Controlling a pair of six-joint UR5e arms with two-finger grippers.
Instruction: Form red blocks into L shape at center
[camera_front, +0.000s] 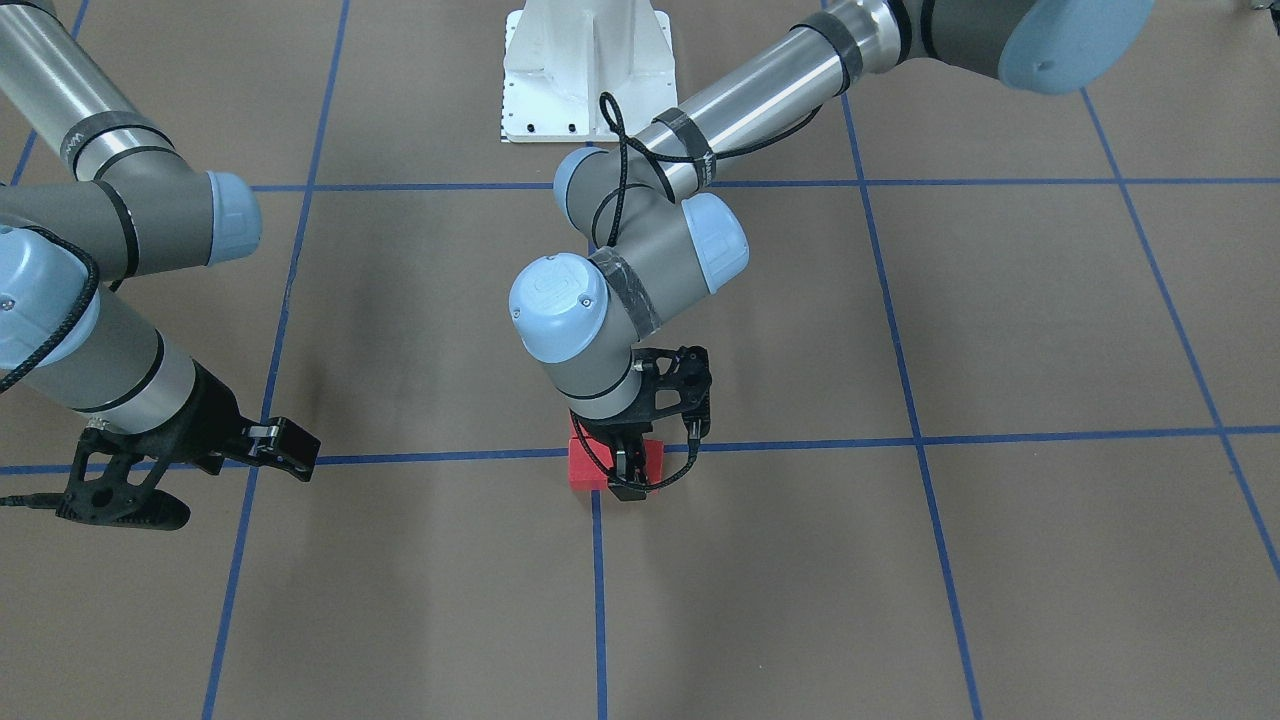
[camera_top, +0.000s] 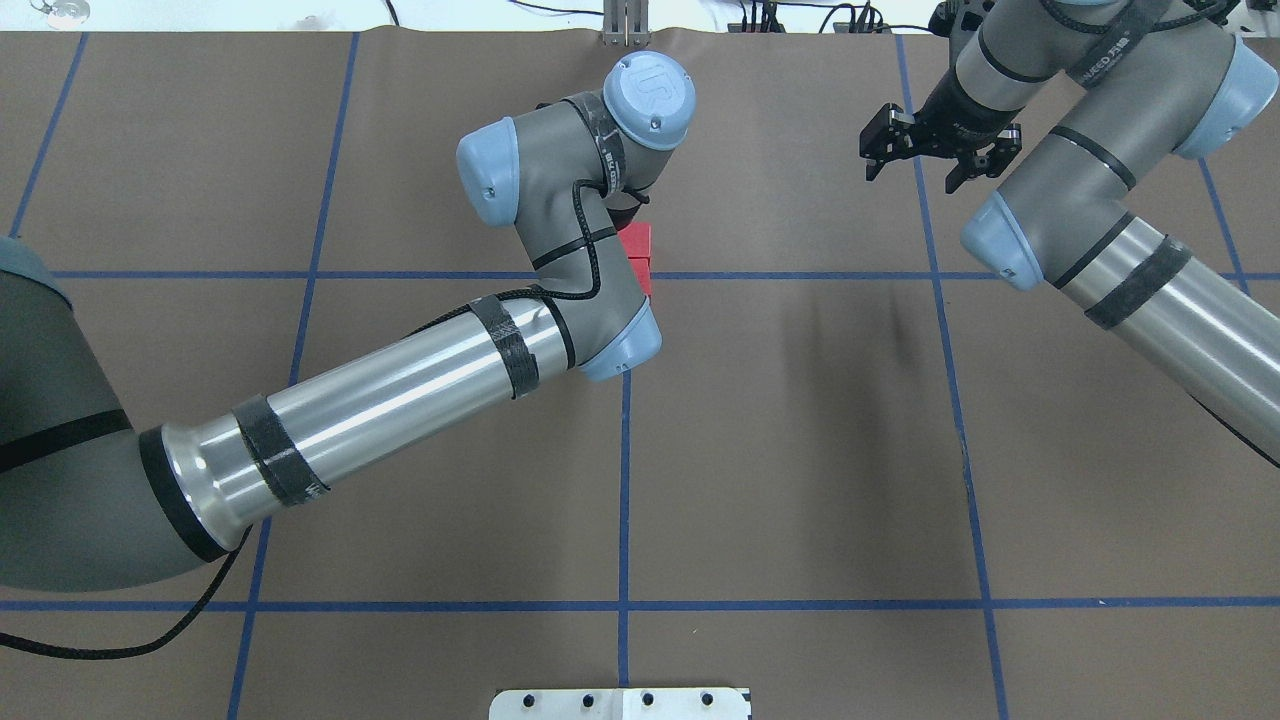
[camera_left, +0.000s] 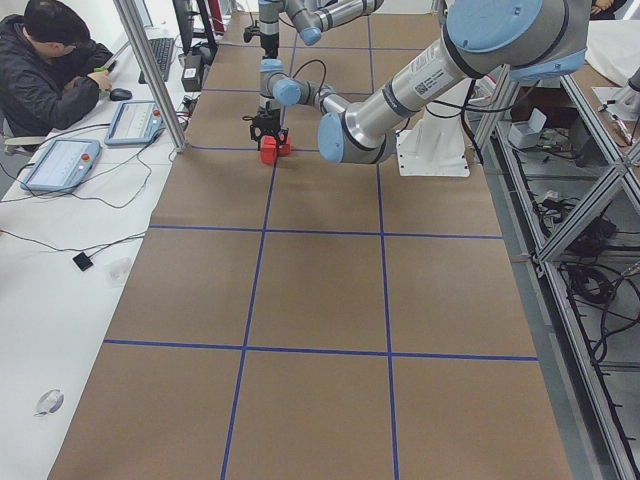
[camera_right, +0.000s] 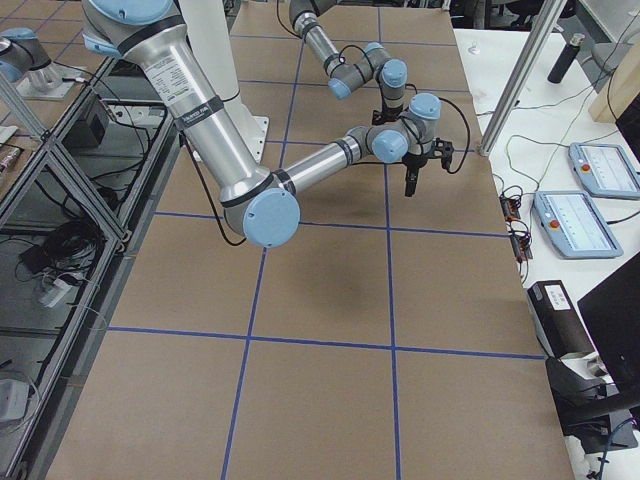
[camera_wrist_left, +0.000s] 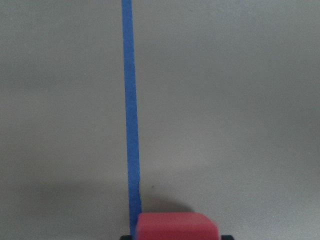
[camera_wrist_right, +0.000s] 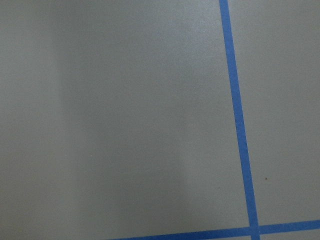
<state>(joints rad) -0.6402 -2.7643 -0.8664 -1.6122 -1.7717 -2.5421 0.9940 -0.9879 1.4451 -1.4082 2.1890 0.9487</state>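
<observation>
The red blocks (camera_front: 590, 468) lie close together at the center (camera_front: 597, 452), where two blue tape lines cross, and they cover part of that crossing. My left gripper (camera_front: 628, 482) points straight down onto them and is opening at one red block (camera_wrist_left: 175, 226), which sits low on the surface between the fingers in the left wrist view. In the overhead view the left wrist hides most of the blocks; only a red edge (camera_top: 637, 250) shows. My right gripper (camera_top: 935, 155) is open and empty, well off to the side, above bare surface.
The brown surface carries a grid of blue tape lines (camera_top: 625, 480). The white robot base (camera_front: 585, 70) stands at the table's edge. An operator (camera_left: 50, 70) sits at a side desk with tablets and cables (camera_left: 60, 165).
</observation>
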